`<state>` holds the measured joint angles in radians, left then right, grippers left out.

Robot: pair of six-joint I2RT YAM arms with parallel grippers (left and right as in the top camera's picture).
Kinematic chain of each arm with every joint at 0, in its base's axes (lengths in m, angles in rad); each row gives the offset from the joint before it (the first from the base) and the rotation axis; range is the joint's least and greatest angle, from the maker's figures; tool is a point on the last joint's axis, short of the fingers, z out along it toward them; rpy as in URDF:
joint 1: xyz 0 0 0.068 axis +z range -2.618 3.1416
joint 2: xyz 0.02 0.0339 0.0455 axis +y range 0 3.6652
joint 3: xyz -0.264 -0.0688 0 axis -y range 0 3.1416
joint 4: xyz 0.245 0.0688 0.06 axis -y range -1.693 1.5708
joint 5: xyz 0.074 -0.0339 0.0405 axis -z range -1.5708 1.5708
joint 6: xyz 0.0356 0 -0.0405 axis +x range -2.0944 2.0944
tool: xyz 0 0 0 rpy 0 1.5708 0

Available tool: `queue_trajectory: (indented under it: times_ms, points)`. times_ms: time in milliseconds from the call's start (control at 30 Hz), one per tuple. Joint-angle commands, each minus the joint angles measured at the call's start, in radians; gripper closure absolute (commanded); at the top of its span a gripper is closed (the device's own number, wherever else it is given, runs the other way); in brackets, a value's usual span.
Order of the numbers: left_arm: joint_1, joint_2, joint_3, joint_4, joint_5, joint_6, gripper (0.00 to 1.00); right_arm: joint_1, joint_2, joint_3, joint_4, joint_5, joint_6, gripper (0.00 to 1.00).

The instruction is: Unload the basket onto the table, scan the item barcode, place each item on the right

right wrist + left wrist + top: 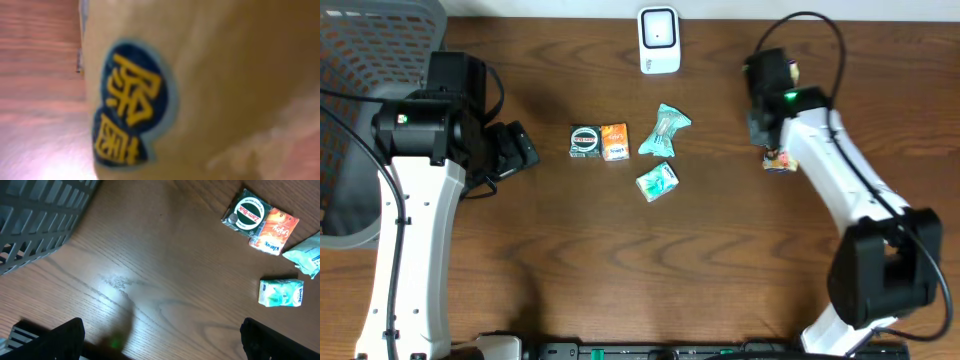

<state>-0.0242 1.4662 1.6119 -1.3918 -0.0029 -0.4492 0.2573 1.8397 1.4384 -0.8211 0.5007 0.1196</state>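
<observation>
Wooden surface point(720, 260), two arms: the right pincer point(776, 147), closed thin on a yellow packet point(781, 160) at right, is the nearer to the white scanner point(658, 40), which stands far and left of it. The left pincer point(520, 148) gapes wide, holding nothing.

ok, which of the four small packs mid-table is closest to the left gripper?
The dark green square Zam-Buk box. It is the leftmost of the group, right beside the orange packet, on the side facing the open left gripper.
</observation>
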Motion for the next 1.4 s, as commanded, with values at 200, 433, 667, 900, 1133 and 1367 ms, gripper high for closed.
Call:
queue_trajectory:
  times_ms: [200,433,667,900,1133,1367]
  points:
    - [0.001,0.006,0.001,-0.006,-0.006,-0.009,0.03,0.129,0.108,-0.054,0.015,0.117,0.097,0.87]
    - [0.001,0.006,0.001,-0.006,-0.006,-0.009,0.02,0.201,0.105,-0.048,0.023,-0.229,0.092,0.27]
    - [0.001,0.006,0.001,-0.006,-0.006,-0.009,0.03,0.168,0.067,0.107,-0.069,-0.332,0.069,0.21]
    - [0.0,0.006,0.001,-0.006,-0.006,-0.009,0.02,0.004,0.056,0.29,-0.174,-0.391,-0.053,0.04]
    - [0.001,0.006,0.001,-0.006,-0.006,-0.009,0.02,-0.222,0.063,0.209,-0.189,-0.772,-0.24,0.03]
    - [0.0,0.006,0.001,-0.006,-0.006,-0.009,0.02,-0.363,0.063,-0.019,-0.043,-1.107,-0.292,0.16]
